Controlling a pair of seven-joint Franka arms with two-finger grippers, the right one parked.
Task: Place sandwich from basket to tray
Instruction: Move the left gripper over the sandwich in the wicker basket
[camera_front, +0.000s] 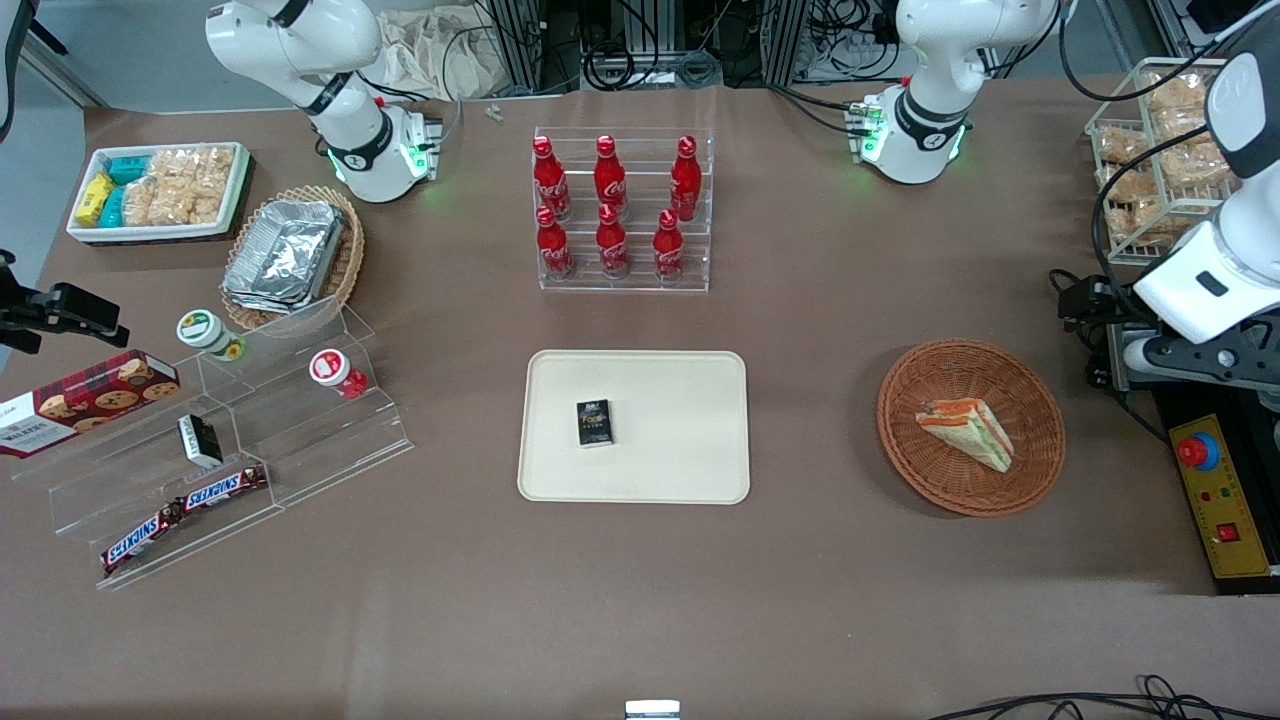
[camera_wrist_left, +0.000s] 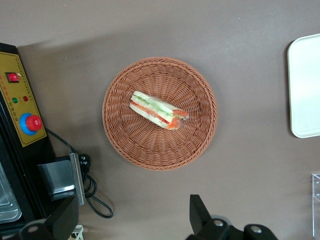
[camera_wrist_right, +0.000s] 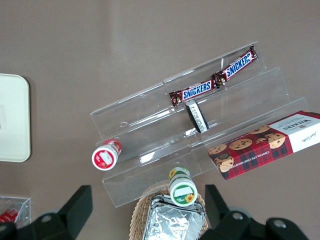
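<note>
Nothing of the task appears done yet, judging from how things lie. The brown table (camera_front: 640, 600) carries everything, and at its middle sits the tray (camera_front: 700, 470), flat and cream-coloured, holding only a small dark box (camera_front: 594, 422) and no sandwich. Toward the working arm's end of the table, well apart from the tray, is the basket (camera_front: 905, 440), round and reddish-brown, and the sandwich (camera_front: 968, 430) lies inside it, resting on the woven bottom, its orange-red and green layers showing along the cut side. The left wrist view looks straight down on that same basket (camera_wrist_left: 120, 135) with the sandwich (camera_wrist_left: 157, 110) near its middle, and an edge of the tray (camera_wrist_left: 302, 85) shows at the side of that view. The left arm's gripper (camera_wrist_left: 131, 220) hangs above the table just outside the basket's rim, not yet over the sandwich and touching nothing; its two dark fingers (camera_wrist_left: 199, 215) stand wide apart with bare table between them, so it holds nothing. What remains, as I judge it, is the whole job: bring the gripper over the sandwich, come down into the basket, close on the wedge, lift it clear of the rim, carry it across to the tray and set it on a bare part beside the dark box. The clear wrap may prove slippery in the grasp.
</note>
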